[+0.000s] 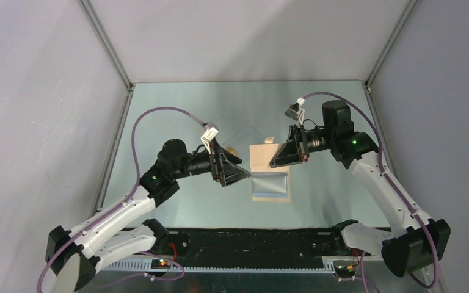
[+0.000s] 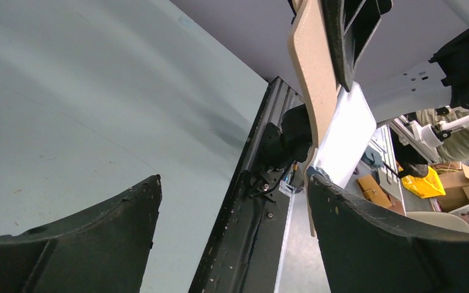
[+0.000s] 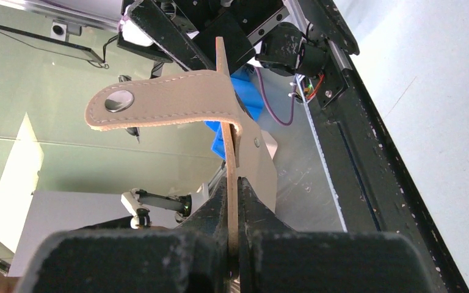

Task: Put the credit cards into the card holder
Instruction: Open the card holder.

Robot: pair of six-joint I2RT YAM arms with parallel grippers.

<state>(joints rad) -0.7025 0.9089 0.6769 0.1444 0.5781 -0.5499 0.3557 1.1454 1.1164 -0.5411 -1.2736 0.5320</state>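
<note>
As the scene is being viewed from above, the card holder point(image 1: 269, 174) is being held open over the middle of the table point(image 1: 171, 122), its long axis running away from the arm bases, tan half farther, bluish half nearer. It is being gripped at its right side by the right gripper point(image 1: 276, 163). The left gripper point(image 1: 242, 173) is being held just beside its left edge.

From the left wrist, the left gripper point(image 2: 235, 183) is being shown spread wide and empty, with the card holder point(image 2: 314, 79) hanging to its right.

From the right wrist, the right gripper point(image 3: 232, 186) is being shown clamped on the card holder's tan leaf point(image 3: 253, 162), the snap strap point(image 3: 159, 101) curling leftward. The credit cards cannot be made out, so the free left arm is being judged the one to fetch them.
</note>
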